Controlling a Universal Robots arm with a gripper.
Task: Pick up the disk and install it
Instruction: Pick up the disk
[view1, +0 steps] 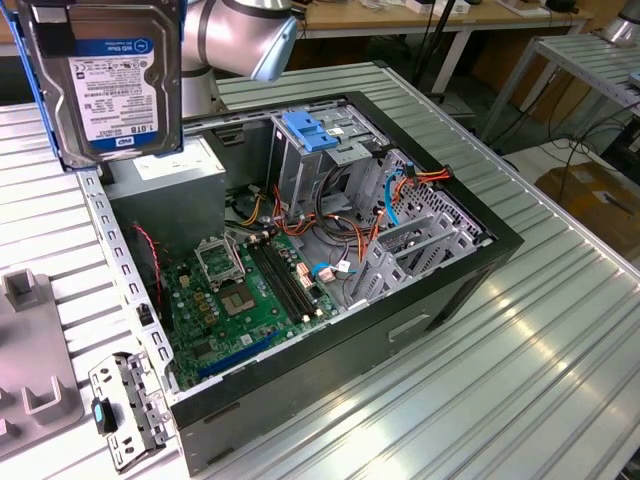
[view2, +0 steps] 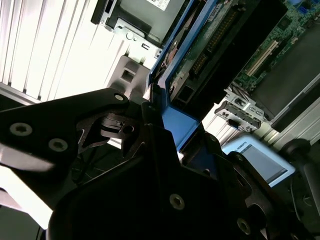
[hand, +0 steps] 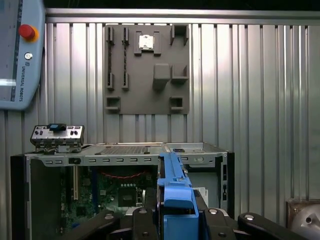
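Pincer (hand: 177, 224) clasping disk (view1: 105, 80) — aloft, over case (view1: 330, 375)

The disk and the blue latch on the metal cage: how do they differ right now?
The disk hangs on edge over the open case, clamped in the gripper. The blue latch sits atop the metal cage inside the case, with nothing touching it. The disk is a dark body with a white label in a blue carrier, while the latch is solid blue plastic. Both share the same bright blue.

The arm (view1: 245, 35) stands high toward the exterior view's left, its gripper (hand: 177, 220) clamped on the disk (view1: 105, 85).
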